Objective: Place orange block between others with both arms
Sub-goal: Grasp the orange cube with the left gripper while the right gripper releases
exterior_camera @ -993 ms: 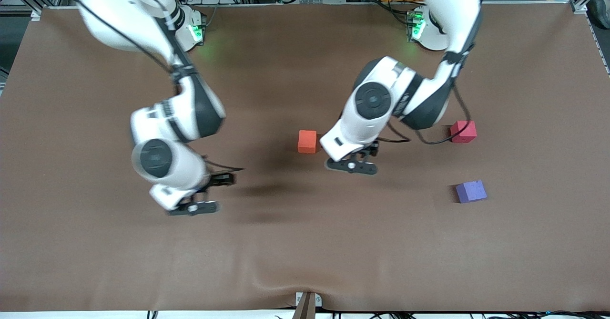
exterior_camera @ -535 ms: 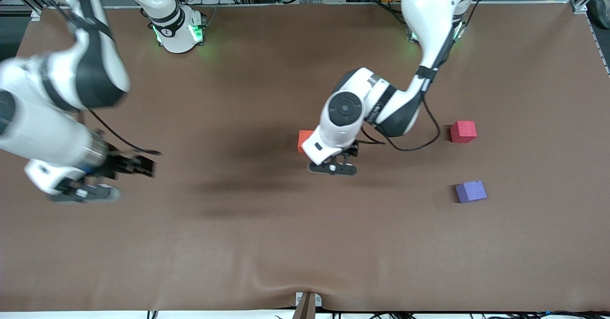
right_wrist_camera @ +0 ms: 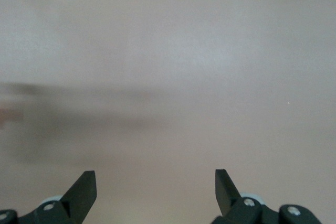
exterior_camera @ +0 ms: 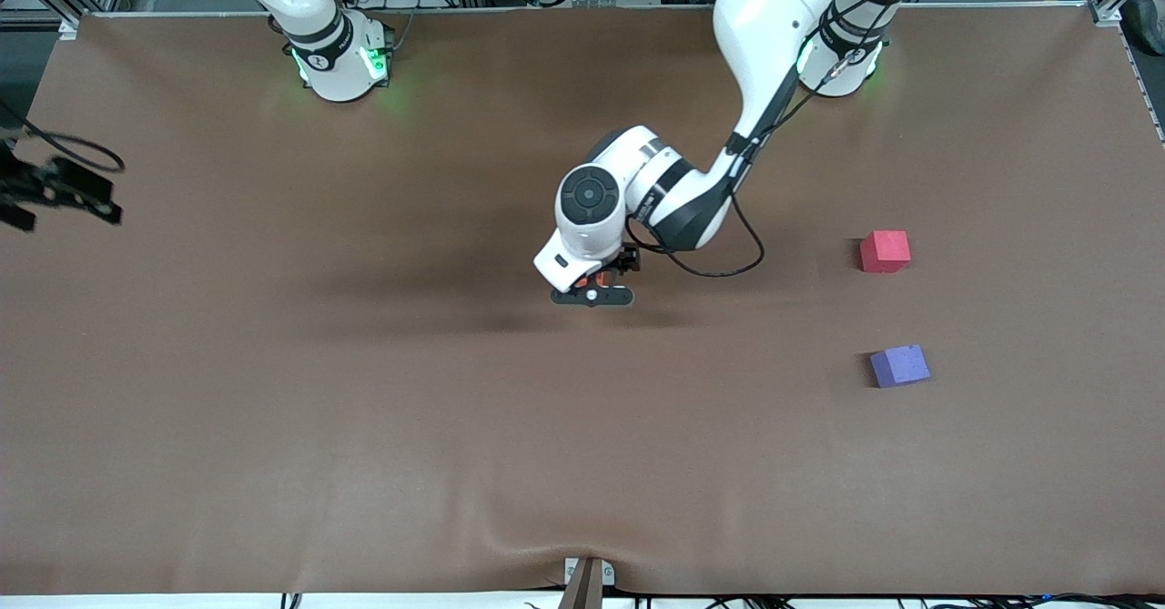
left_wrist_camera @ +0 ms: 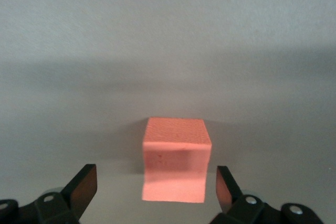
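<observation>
Both arms are built of glossy white rounded shells joined by black bands. The left arm (exterior_camera: 755, 54) carries a round dark grey cap with concentric rings on its wrist joint, and a thin black cable runs along its white forearm and loops loose below the black elbow band. Its base (exterior_camera: 842, 67) is a white dome ringed in black with green light glowing at the side; the right arm's base (exterior_camera: 337, 58) looks the same, with small dark lettering on the ring. The left gripper (left_wrist_camera: 155, 192) and right gripper (right_wrist_camera: 155, 192) have matte black wedge-shaped fingers (left_wrist_camera: 84, 184) on black bodies with small silver screws.
</observation>
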Available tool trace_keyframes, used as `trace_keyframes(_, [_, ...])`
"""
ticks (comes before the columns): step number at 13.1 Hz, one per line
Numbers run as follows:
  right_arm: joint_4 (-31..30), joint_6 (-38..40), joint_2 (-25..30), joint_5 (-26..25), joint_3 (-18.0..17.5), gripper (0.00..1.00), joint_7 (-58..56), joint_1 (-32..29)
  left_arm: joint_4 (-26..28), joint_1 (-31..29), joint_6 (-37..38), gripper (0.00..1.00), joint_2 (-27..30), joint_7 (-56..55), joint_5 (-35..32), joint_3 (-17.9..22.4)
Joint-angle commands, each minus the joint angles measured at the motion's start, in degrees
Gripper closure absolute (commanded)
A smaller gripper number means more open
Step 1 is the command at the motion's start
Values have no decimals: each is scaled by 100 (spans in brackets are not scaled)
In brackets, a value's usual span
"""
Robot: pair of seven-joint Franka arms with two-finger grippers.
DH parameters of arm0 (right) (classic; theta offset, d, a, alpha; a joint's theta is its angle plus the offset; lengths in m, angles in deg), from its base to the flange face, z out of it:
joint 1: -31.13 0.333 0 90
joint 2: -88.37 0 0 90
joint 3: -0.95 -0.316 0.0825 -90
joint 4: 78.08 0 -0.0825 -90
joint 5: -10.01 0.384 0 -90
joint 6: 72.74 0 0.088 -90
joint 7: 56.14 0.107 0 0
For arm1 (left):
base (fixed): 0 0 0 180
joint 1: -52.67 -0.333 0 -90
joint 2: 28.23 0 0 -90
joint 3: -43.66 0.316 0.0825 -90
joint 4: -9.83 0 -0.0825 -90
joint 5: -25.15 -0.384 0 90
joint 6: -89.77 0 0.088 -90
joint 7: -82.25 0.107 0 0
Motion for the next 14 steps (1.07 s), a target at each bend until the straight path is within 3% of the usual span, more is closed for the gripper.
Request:
trace_keyframes(1, [-211,352,323,-44,-62,0,13,30,-140,78,-153,0,-159,-62,49,64])
trace_keyframes(9, [-193,344,314,96,52,0,187,30,-113,184,-251,0,-361,53,-12,64])
trace_keyframes(14, [70,380,332,255,26,0,409,-5,-34,183,-251,14,-352,132,-12,55])
